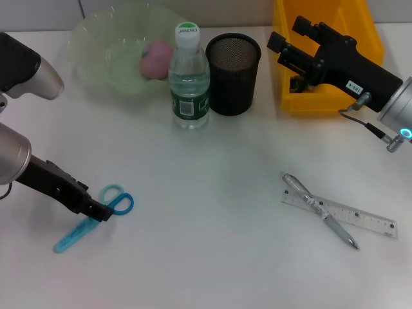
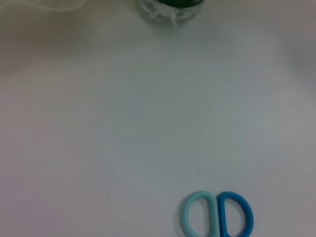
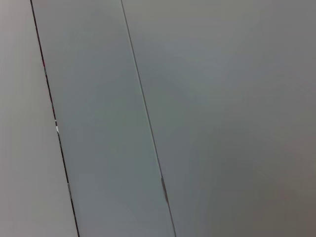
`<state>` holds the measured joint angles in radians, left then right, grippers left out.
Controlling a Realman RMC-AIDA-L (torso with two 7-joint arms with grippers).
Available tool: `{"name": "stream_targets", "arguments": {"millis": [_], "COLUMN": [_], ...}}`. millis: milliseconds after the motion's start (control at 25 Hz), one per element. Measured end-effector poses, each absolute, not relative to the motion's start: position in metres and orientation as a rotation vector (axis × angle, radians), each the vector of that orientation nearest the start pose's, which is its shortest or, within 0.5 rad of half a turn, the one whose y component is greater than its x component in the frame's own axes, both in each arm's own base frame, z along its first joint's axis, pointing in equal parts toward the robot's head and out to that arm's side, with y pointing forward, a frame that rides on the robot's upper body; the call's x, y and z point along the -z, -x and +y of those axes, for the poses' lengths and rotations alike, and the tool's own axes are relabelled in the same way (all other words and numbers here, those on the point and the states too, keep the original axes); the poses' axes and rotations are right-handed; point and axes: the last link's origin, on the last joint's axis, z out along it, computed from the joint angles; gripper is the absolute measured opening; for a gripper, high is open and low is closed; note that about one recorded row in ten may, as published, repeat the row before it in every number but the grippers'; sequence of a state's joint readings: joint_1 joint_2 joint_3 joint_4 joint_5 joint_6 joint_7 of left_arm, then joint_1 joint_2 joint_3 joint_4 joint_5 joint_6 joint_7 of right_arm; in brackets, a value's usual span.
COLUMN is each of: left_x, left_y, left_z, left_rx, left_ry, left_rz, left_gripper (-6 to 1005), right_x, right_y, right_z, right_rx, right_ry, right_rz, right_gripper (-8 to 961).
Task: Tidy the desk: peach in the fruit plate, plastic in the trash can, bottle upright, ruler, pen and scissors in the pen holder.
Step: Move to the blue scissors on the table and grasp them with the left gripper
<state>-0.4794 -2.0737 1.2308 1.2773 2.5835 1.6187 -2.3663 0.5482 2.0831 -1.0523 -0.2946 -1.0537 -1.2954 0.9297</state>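
The counter [image 1: 212, 219] is a smooth, matte white surface. One pair of scissors [image 1: 90, 222] lies on it at the robot's left, with glossy plastic handles: one pale teal loop and one deeper blue loop, and a slim light-blue sheath over the blades. The left pincer [image 1: 102, 212], a dark angular piece on a black forearm, sits right at the scissors where loops meet blades; whether its fingers are closed on them I cannot tell. Of the scissors, the left wrist view shows only the two rounded loops. At the back stands one translucent pale-green fruit plate [image 1: 96, 45], bowl-shaped with a wavy rim, holding one soft pink peach [image 1: 154, 59]. Beside it one clear plastic bottle [image 1: 189, 77] stands upright, with a white cap and green label, just beside one black mesh pen holder [image 1: 233, 74], cylindrical. The right pincer [image 1: 288, 40], black and blocky, hangs over one yellow plastic bin [image 1: 322, 64]; its fingers appear spread. Toward the right front, one silvery pen [image 1: 320, 211] lies crossed over one clear flat ruler [image 1: 360, 220].
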Motion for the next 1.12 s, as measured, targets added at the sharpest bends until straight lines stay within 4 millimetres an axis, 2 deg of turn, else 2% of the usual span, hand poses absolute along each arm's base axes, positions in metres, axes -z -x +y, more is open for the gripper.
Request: {"name": "stream_targets", "arguments": {"millis": [1120], "left_x": [-0.005], "left_y": [0.243], "left_z": [0.322], "left_rx": [-0.617], "left_ry": [2.624], "left_rz": [-1.012], "left_gripper": [777], "right_x": [0.022], "right_y": [-0.245], "right_z": [0.362], "right_rx": [-1.099], "right_ry": [2.174], "right_rz": [0.573], "right_gripper": [716]}}
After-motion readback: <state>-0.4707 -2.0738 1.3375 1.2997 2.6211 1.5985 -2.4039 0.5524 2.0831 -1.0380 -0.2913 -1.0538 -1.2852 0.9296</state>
